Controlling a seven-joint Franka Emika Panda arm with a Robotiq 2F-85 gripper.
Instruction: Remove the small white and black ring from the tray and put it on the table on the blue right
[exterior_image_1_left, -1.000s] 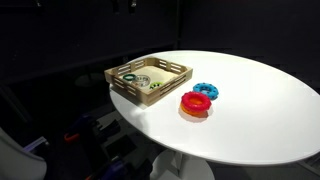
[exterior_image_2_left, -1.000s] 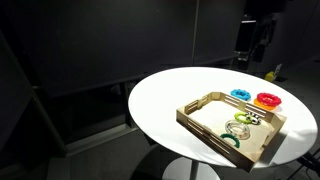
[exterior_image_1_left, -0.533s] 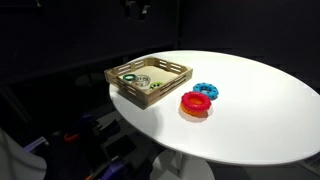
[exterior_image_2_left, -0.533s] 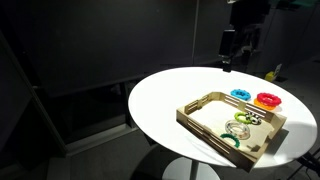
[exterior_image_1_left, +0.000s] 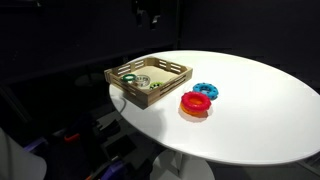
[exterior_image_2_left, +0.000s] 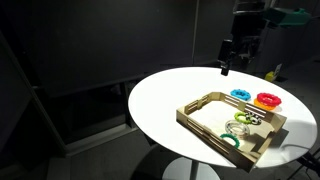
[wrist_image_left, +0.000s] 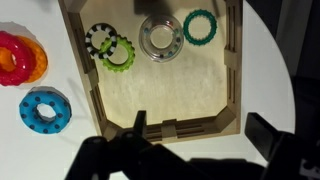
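Dark walls and deep shadow surround a round white worktop (exterior_image_1_left: 255, 115), on which the tray (wrist_image_left: 170, 95) is set near one edge. Read across the wrist view, a red ring (wrist_image_left: 10, 58) is seen outside the tray's left wall. The blue ring (wrist_image_left: 45, 110) lies on the bare worktop just beside that same wall, nearer the tray's lower corner.

Inside the tray, the small white and black ring (wrist_image_left: 97, 36) is found lying flat in the upper left corner, close to both walls. A green scalloped ring (wrist_image_left: 119, 54) is touching it and appears to overlap its rim. Further along the tray's upper wall a larger pale ring (wrist_image_left: 160, 36) and then a thin teal ring (wrist_image_left: 200, 26) are laid out, right next to each other.

The jaws are held spread wide and empty, well above the tray's lower wall. No ring is touched, so the pick is judged not to have begun.

Several slips can be foreseen. With the green scalloped ring pressed against the target, both could be pinched together, or the green one dragged along. Since the target is thin and lies flat on the wood, it may be skidded rather than lifted. A finger lowered into that corner could be struck against the tray's wall. At release, the blue ring could be nudged if the drop outside the tray is made too close to it.
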